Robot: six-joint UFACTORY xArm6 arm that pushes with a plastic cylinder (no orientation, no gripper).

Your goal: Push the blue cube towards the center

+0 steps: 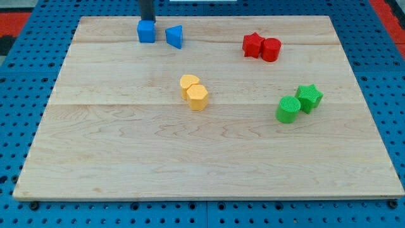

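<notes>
The blue cube [146, 31] sits near the top edge of the wooden board [126, 145], left of the middle. My tip [147, 21] is right behind it, at the cube's top side and touching or nearly touching it. A blue triangular block [175, 36] lies just to the cube's right, apart from it.
Two yellow blocks [194, 92] sit together near the board's centre. A red star block [253, 45] and a red cylinder [271, 49] touch at the top right. A green cylinder [288, 109] and a green star [309, 97] sit at the right.
</notes>
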